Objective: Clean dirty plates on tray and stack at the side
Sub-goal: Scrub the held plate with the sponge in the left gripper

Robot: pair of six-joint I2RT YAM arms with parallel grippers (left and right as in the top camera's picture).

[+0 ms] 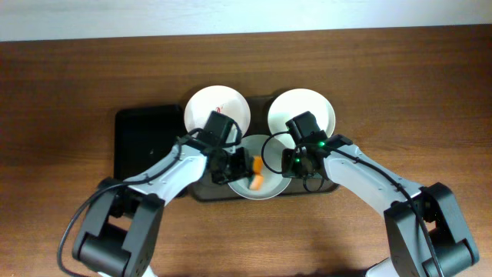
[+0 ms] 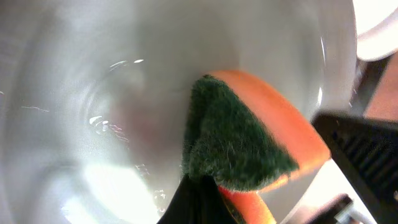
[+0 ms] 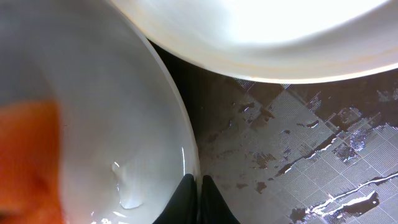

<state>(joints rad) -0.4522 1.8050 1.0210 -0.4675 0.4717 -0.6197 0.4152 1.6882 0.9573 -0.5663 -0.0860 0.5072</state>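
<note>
Three plates lie on the dark brown tray (image 1: 330,187). The back left plate (image 1: 217,110) has a red smear. The back right plate (image 1: 301,114) looks clean and shows at the top of the right wrist view (image 3: 280,31). The front plate (image 1: 265,192) lies between my grippers. My left gripper (image 1: 240,166) is shut on an orange sponge (image 1: 256,175) with a green pad (image 2: 236,137), pressed on the front plate's wet inside (image 2: 93,93). My right gripper (image 1: 289,163) is shut on that plate's right rim (image 3: 186,155).
A smaller black tray (image 1: 146,146) lies just left of the brown tray. The brown tray's floor (image 3: 298,137) is ribbed and wet with streaks. Brown table surrounds both trays; a pale wall runs along the back.
</note>
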